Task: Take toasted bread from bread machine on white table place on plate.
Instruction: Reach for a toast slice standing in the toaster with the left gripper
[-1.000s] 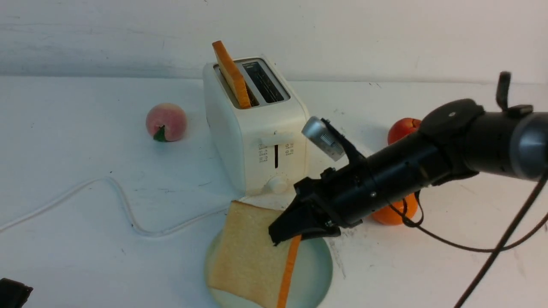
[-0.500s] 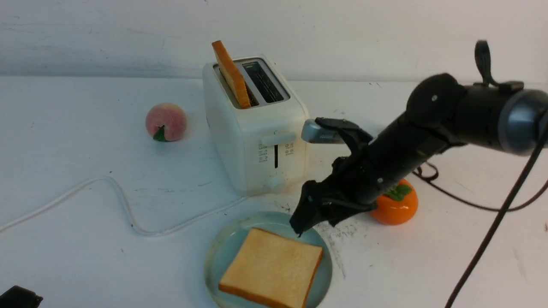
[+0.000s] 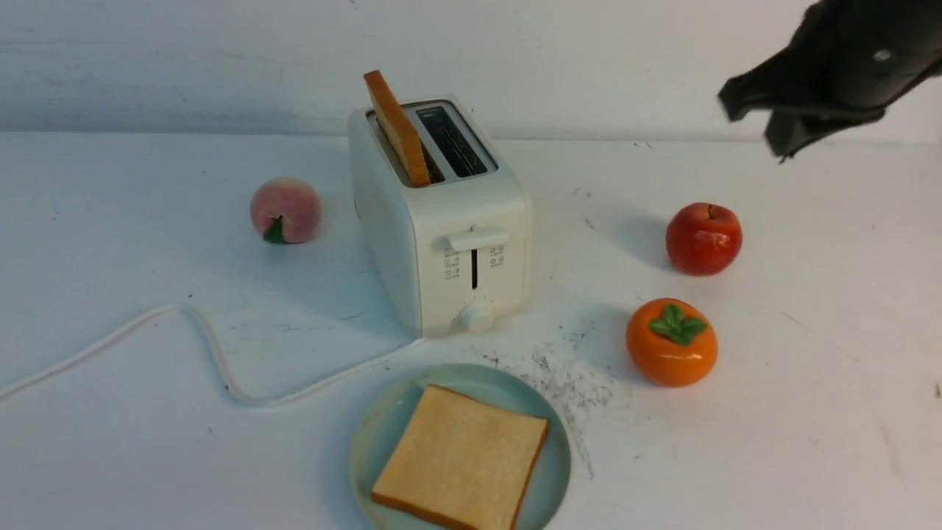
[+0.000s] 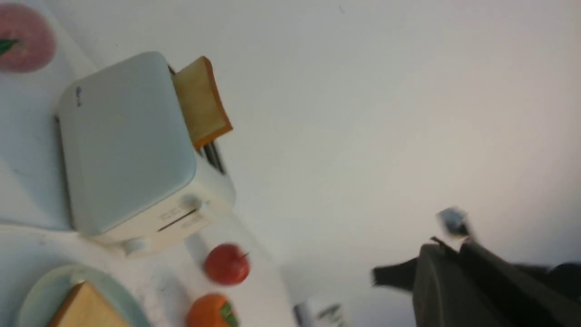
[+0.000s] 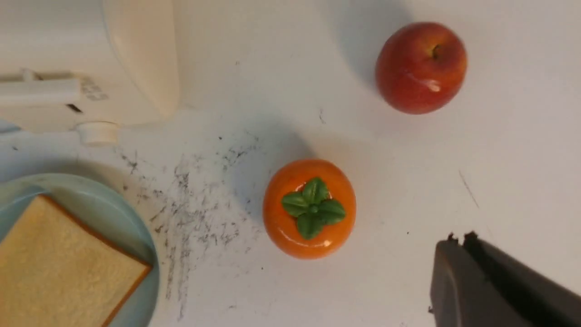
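One toasted bread slice [image 3: 462,456] lies flat on the plate [image 3: 368,442] at the front of the white table [image 3: 110,258]. The other slice [image 3: 397,129] stands tilted in the left slot of the bread machine [image 3: 449,228]; the right slot is empty. My right gripper [image 3: 758,121] hangs high at the far right, empty, with its jaws together in the right wrist view [image 5: 458,237]. My left gripper [image 4: 449,245] shows only in the left wrist view, blurred, with its jaws together and empty, far from the bread machine [image 4: 127,145].
A peach [image 3: 285,210] lies left of the bread machine. A red apple [image 3: 703,238] and an orange persimmon [image 3: 671,342] lie to its right. The white cord [image 3: 206,346] runs off to the left. Dark speckles [image 3: 567,383] mark the table beside the plate.
My right gripper let go of the slice, which dropped flat onto the plate. The gripper then rose and swung away to the upper right.
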Controlling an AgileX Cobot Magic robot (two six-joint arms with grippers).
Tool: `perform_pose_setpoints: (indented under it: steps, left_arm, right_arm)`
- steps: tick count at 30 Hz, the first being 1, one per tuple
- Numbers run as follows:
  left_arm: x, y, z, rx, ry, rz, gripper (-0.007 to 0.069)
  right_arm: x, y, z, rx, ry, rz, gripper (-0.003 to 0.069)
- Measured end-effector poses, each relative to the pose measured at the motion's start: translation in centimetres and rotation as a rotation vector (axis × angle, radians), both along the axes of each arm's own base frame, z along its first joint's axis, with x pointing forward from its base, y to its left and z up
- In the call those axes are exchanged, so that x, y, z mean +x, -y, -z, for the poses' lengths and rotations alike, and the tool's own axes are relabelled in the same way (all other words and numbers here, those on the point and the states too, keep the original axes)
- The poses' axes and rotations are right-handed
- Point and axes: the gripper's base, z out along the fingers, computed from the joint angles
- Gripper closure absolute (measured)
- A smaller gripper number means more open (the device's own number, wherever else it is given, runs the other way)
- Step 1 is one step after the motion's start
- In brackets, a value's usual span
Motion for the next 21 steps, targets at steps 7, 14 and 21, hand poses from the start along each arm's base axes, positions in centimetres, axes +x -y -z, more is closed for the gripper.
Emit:
perform_pose_setpoints:
  steps: [7, 14, 21]
  left_arm:
    - [8.0, 2.2, 0.8, 0.505, -0.537, 0.352, 0.0587]
    - [18.6, 3.5, 0.3, 0.618, -0.712, 0.511, 0.0638]
    - [27.7, 8.2, -1.5, 0.659, -0.734, 0.559, 0.0638]
  right_arm:
    - [-8.6, 2.6, 1.1, 0.019, -0.058, 0.014, 0.0678]
    - [-16.9, 5.2, 6.1, 0.045, -0.054, 0.027, 0.0676]
    - [-22.3, 7.0, 11.2, 0.08, 0.057, 0.029, 0.0673]
